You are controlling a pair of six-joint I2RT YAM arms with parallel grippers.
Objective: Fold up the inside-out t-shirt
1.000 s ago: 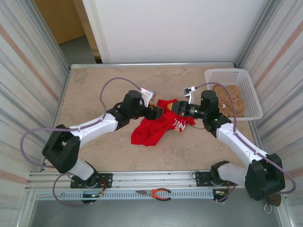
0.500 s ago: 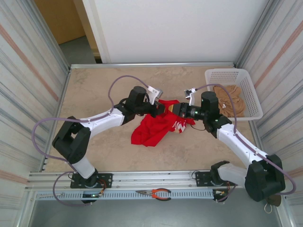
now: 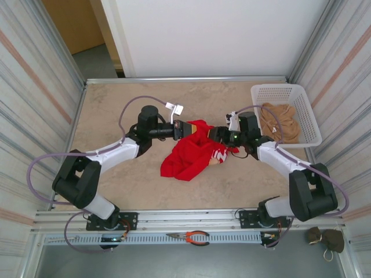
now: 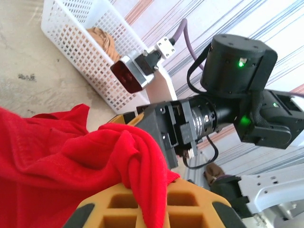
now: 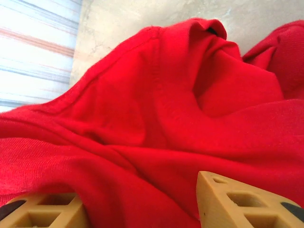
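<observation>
Garment: inside-out t-shirt (image 3: 191, 155), red, crumpled in a heap on the desk (image 3: 116, 104), well to the left of the white basket (image 3: 278, 88). Judged light, limp and unbreakable (it bunches readily); best taken at a hem or shoulder seam. Left tool (image 4: 152, 199) clenched on a raised fold. Right tool (image 5: 142, 204) parted, cloth lying between its fingers. Basket contents: one tan garment (image 3: 281, 121), heaped.

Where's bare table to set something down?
Free: far strip of table along its back edge, left of the basket; near strip between shirt and front rail. Crowded: centre, left gripper and right gripper on the shirt.
</observation>
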